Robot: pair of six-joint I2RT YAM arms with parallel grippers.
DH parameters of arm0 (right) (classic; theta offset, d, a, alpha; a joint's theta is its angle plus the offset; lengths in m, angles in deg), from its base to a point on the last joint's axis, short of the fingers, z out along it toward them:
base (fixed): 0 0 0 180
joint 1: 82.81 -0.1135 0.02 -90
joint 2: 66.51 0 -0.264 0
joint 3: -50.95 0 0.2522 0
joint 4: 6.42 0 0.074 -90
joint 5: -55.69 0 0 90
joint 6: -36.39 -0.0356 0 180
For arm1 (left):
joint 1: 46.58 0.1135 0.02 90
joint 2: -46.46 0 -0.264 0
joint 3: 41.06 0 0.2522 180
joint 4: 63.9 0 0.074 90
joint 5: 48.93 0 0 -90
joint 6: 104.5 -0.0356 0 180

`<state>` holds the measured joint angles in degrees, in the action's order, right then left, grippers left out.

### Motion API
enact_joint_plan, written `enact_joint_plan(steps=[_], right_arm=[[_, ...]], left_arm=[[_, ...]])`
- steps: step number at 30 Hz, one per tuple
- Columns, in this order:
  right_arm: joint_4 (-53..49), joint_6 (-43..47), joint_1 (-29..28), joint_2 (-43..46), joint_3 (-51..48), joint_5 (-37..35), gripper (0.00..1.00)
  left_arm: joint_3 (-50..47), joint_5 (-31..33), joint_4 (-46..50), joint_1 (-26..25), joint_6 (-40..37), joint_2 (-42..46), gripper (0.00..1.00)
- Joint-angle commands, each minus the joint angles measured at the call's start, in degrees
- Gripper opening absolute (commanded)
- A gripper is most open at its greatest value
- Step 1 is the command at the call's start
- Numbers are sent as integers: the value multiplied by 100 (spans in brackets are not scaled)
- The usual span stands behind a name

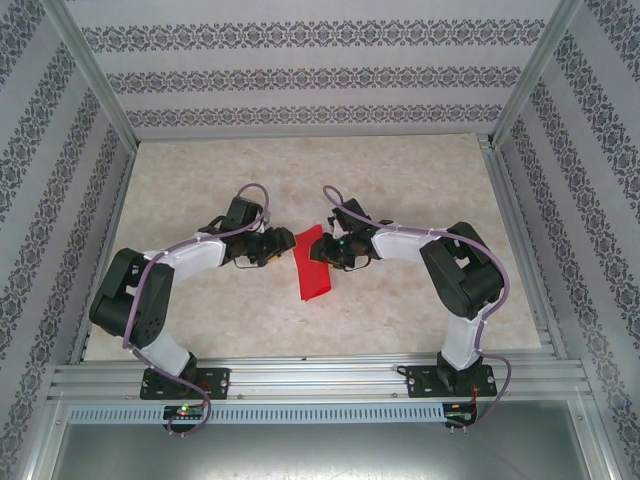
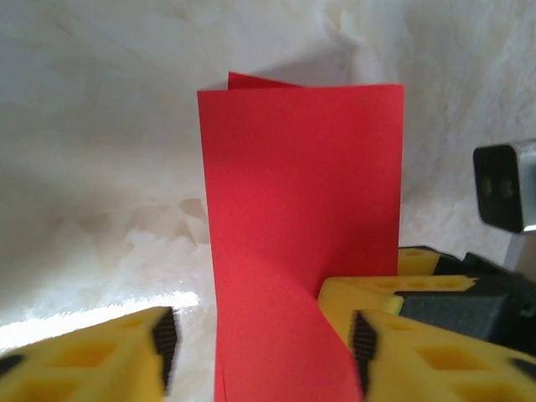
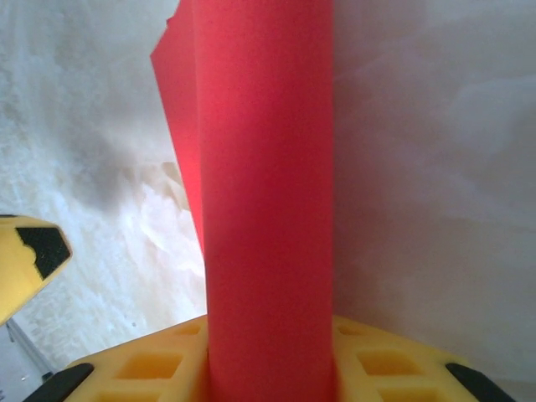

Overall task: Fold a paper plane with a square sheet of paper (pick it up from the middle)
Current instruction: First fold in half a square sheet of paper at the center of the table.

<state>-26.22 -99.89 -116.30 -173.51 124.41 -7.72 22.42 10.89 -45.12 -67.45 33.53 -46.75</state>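
Left hand (image 1: 277, 245) spread wide, just left of centre in the top view. Yellow fingers (image 2: 109, 356) low in the left wrist view, either side of the red paper (image 2: 301, 184): one clear of the sheet, the other brushing its edge. Right hand (image 1: 334, 250) just across, part open, the paper between its fingers at the bottom of the right wrist view. Paper folded double, back layer peeking out at its upper left corner. From above, sitting at centre frame between both hands, over the pale counter (image 1: 400, 180).
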Motion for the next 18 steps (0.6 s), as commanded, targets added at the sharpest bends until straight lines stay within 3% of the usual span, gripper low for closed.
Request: enact_joint_plan(steps=[1,10,18], right_arm=[[-236,146,-3,-21,29,-225,33],[-224,111,-34,-95,67,-251,33],[-278,66,-52,-20,79,-198,34]], left_arm=[[-1,-198,-477,-160,171,-222,46],[356,-178,-481,-421,182,-831,13],[740,-91,-125,-541,154,-1379,5]])
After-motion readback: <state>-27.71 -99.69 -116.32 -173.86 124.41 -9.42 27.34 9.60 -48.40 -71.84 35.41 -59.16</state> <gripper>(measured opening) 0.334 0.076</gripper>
